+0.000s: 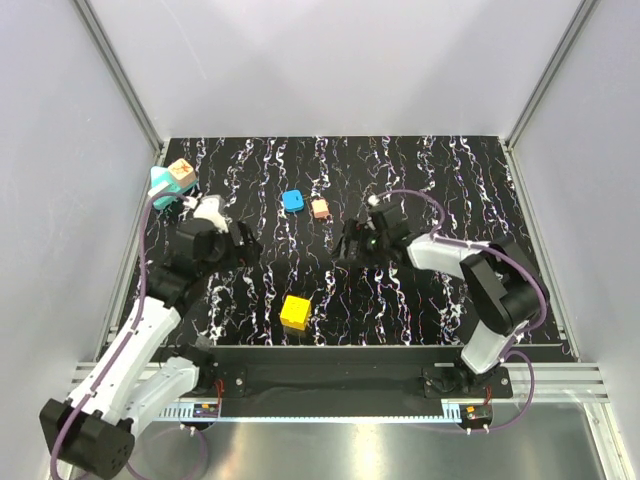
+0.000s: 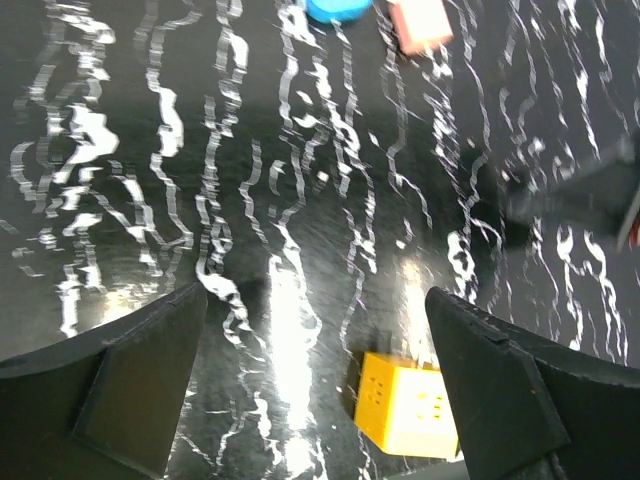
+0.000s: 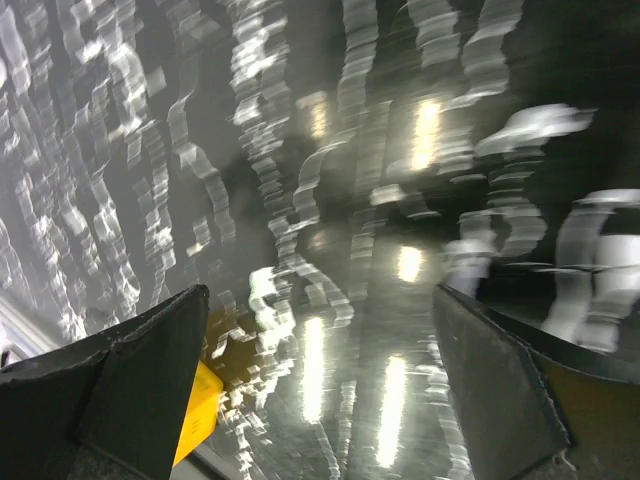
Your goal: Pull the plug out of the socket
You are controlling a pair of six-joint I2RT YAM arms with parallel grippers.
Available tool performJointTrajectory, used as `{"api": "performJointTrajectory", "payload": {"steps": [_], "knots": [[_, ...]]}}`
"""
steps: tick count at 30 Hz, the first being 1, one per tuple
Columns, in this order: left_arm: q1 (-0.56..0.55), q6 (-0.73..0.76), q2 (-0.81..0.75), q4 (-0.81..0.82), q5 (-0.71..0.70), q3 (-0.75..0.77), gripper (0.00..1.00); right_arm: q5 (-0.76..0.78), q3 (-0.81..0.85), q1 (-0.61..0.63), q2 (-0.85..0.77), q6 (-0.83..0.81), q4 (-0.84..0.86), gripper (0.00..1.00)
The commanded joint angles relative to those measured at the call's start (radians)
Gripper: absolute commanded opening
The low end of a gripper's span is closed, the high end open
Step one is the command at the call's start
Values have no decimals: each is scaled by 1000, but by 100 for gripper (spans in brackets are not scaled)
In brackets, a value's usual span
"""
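The tan plug [image 1: 181,172] with a reddish mark on top sits on the teal socket [image 1: 160,188] at the far left edge of the mat. It shows only in the top view. My left gripper [image 1: 243,243] is open and empty, to the right of the socket and nearer than it, apart from it. Its wrist view [image 2: 315,300] shows mat and the yellow cube between the jaws. My right gripper [image 1: 350,245] is open and empty at the mat's middle, pointing left. Its wrist view [image 3: 320,295] is blurred.
A bright-blue block [image 1: 293,201] and a salmon block [image 1: 320,208] lie at the middle back, also in the left wrist view [image 2: 335,8] [image 2: 420,22]. A yellow cube [image 1: 295,312] sits near the front edge, by my left gripper's right finger [image 2: 405,405].
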Motion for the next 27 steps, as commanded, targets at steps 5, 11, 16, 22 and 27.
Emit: {"api": "performJointTrajectory", "payload": {"steps": [5, 11, 16, 22, 27], "knots": [[253, 45, 4, 18, 175, 79, 97, -44, -122, 210, -115, 44, 159, 100], [571, 18, 201, 22, 429, 185, 96, 51, -248, 224, -319, -8, 171, 100], [708, -50, 275, 137, 468, 193, 94, 54, -259, 224, -361, -72, 140, 99], [869, -183, 301, 361, 385, 58, 91, 11, -360, 224, -347, -78, 235, 100], [966, -369, 416, 738, 480, -66, 78, -26, -370, 224, -306, -109, 271, 100]]}}
